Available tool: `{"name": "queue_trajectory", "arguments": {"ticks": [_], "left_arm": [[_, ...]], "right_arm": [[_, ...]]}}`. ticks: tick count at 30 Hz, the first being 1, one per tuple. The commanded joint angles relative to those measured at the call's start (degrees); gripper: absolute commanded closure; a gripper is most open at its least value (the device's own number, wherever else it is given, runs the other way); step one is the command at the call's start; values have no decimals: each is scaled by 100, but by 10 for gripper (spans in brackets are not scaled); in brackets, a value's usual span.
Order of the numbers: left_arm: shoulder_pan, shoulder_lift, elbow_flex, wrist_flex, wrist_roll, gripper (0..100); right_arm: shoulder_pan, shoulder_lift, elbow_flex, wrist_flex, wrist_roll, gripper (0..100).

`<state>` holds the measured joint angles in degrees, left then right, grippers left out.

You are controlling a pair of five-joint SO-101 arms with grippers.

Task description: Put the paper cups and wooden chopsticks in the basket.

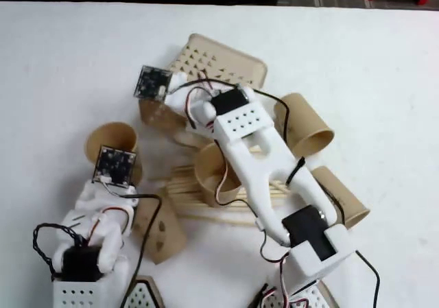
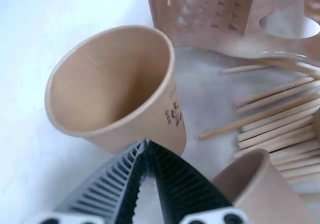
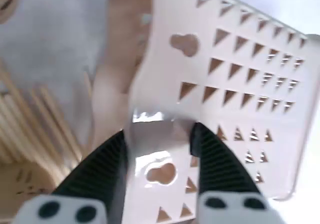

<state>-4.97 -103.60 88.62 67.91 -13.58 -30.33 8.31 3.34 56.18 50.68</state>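
Basket [image 1: 226,57] sits tipped at the far middle of the table [image 1: 62,61]. Right gripper [image 3: 157,134] pinches its near wall, one finger pressed to each side of the perforated panel. Left gripper [image 2: 147,146] has its fingers pressed together with nothing between them, tips just beside the base of an upright paper cup [image 2: 112,84] at the left. Chopsticks [image 1: 188,191] lie in a loose pile on the table between the arms, not in the basket. A second cup [image 1: 209,169] lies against the pile, partly under the right arm. Third cup [image 1: 310,126] and fourth cup [image 1: 346,199] lie on their sides to the right, outside the basket.
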Motion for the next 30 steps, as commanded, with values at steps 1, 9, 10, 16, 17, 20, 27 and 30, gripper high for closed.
{"name": "queue_trajectory", "arguments": {"ticks": [1,9,10,16,17,20,27,30], "left_arm": [[-31,-84,-35,-132,-44,972],[-22,-84,-35,-132,-44,972],[-22,-84,-35,-132,-44,972],[-13,-84,97,-281,-44,972],[-22,-84,167,-378,-44,972],[-22,-84,316,-607,-44,972],[-22,-84,334,-659,-44,972],[-22,-84,334,-659,-44,972]], "right_arm": [[259,-207,-105,-321,18,947],[356,-1051,-105,-338,18,978],[382,-1138,-105,-338,18,978],[804,-1323,-141,-365,0,978],[875,-1332,-141,-338,0,978],[1007,-1341,-158,-163,-9,978],[1007,-1341,-721,690,-651,978],[989,-1297,-1301,1147,-800,978]]}}
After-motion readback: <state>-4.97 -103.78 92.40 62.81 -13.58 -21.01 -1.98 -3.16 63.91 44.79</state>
